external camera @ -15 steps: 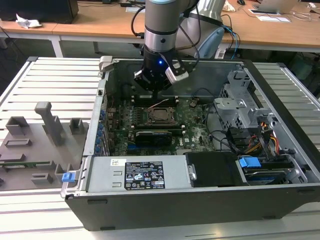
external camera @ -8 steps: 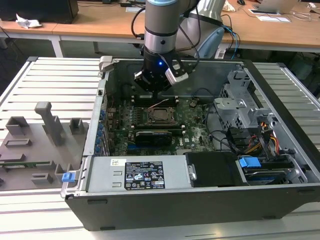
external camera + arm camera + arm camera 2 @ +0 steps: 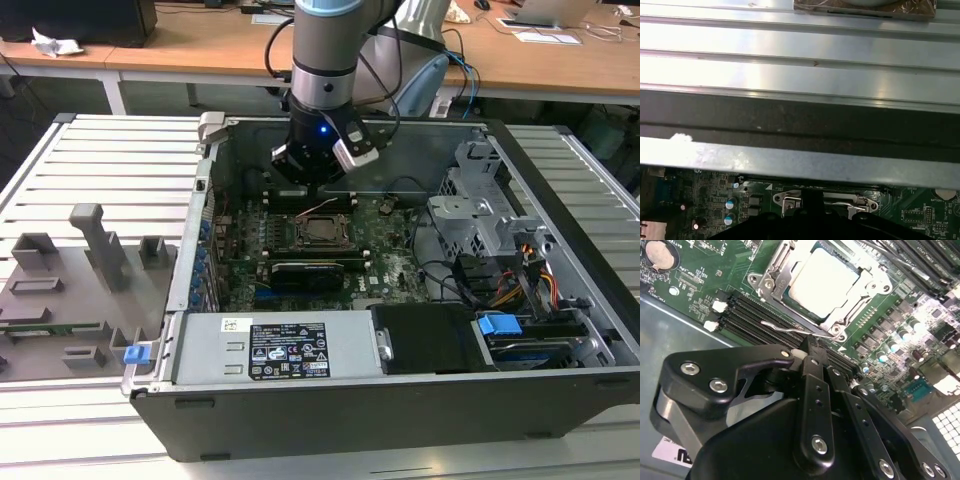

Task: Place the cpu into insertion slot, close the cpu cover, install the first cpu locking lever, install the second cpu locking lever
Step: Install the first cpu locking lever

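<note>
Silvery-beige cpu (image 3: 826,281): one, seated flat in the one insertion slot (image 3: 867,277) on the green motherboard (image 3: 395,262), inside the open computer case (image 3: 560,300).
One cpu cover (image 3: 775,282): lowered around the chip, metal top visible through the centre window.
One thin wire locking lever (image 3: 782,327) seen in the second wrist view: raised and slanting away from the socket corner nearest the pincer, out over the black memory slots (image 3: 747,315).
One pincer (image 3: 812,352): black fingers drawn together at the tips, nothing gripped between them; tip poised just beside the lever end, contact not discernible.
Exterior view: pincer (image 3: 312,185) hanging over the board just beyond the socket, cpu (image 3: 321,231) visible below it.
Case resting on a ribbed metal table (image 3: 110,160).
One grey fixture tray (image 3: 60,300) on the table at the exterior view's left.
First wrist view: case wall (image 3: 800,125) above the socket edge.
</note>
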Available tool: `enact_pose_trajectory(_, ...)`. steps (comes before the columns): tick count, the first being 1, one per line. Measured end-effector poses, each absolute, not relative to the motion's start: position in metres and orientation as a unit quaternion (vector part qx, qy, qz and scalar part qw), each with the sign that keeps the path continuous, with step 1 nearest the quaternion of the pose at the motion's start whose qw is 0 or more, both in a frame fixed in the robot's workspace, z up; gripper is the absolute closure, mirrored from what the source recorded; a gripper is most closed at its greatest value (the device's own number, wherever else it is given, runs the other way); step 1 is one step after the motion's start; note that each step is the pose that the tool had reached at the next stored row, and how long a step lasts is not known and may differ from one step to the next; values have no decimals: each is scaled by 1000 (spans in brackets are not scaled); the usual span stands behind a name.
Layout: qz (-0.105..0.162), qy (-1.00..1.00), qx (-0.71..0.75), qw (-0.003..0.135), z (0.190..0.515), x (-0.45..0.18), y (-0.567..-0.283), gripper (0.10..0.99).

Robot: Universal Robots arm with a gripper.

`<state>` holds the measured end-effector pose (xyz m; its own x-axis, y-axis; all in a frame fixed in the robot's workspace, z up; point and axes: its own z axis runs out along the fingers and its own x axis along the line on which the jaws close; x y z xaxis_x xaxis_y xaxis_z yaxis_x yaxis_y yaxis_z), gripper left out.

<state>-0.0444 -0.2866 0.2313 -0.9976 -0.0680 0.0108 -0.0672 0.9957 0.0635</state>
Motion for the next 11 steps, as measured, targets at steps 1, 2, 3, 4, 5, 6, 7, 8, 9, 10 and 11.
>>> enact_pose_trajectory(1, -32, -999, 34, 5, 231, -44, -286, 980)
enact_pose_trajectory(2, -31, -999, 35, -2, 230, -44, -286, 980)
enact_pose_trajectory(3, -31, -999, 35, -10, 230, -44, -286, 980)
enact_pose_trajectory(4, -31, -999, 36, -14, 230, -44, -286, 980)
enact_pose_trajectory(5, -31, -999, 37, -15, 230, -44, -285, 980)
enact_pose_trajectory(6, -32, -999, 39, -16, 230, -44, -284, 980)
enact_pose_trajectory(7, -32, -999, 39, -16, 230, -44, -284, 980)
enact_pose_trajectory(8, -32, -999, 39, -16, 229, -44, -283, 980)
enact_pose_trajectory(9, -32, -999, 39, -16, 229, -43, -283, 980)
enact_pose_trajectory(10, -32, -999, 40, -16, 229, -43, -283, 980)
enact_pose_trajectory(11, -32, -999, 40, -16, 229, -42, -283, 980)
